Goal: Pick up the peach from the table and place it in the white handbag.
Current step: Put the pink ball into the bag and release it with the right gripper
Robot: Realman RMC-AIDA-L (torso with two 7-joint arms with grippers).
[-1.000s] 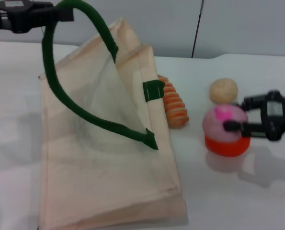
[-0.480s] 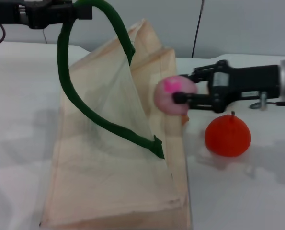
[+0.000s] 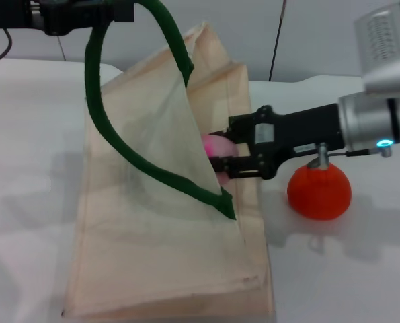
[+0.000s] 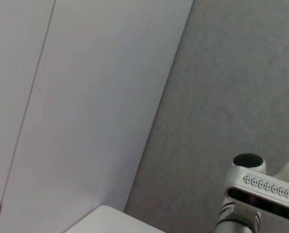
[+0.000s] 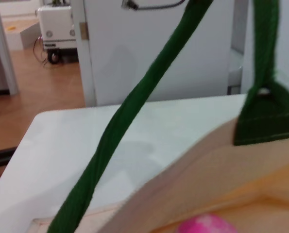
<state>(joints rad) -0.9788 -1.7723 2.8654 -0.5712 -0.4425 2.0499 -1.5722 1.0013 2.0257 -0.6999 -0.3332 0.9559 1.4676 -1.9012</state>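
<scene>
The white handbag (image 3: 146,235) lies on the table with its mouth held open. My left gripper (image 3: 122,12) at the top left is shut on one dark green handle (image 3: 92,101) and holds it up. My right gripper (image 3: 220,159) reaches in from the right, shut on the peach (image 3: 216,144), at the bag's mouth. The peach is partly hidden behind the bag's front panel. In the right wrist view the peach's magenta top (image 5: 207,225) shows just inside the bag's edge (image 5: 222,165), with the green handle (image 5: 134,111) crossing in front.
The bright orange round fruit (image 3: 318,192) sits on the white table (image 3: 347,269) right of the bag, under my right arm. A dark cable runs down the wall behind. The left wrist view shows only wall, a corner of the table and part of an arm (image 4: 261,194).
My right gripper has carried the peach from on top of the orange fruit up, left and then down into the bag's mouth. The left gripper has kept the handle raised.
</scene>
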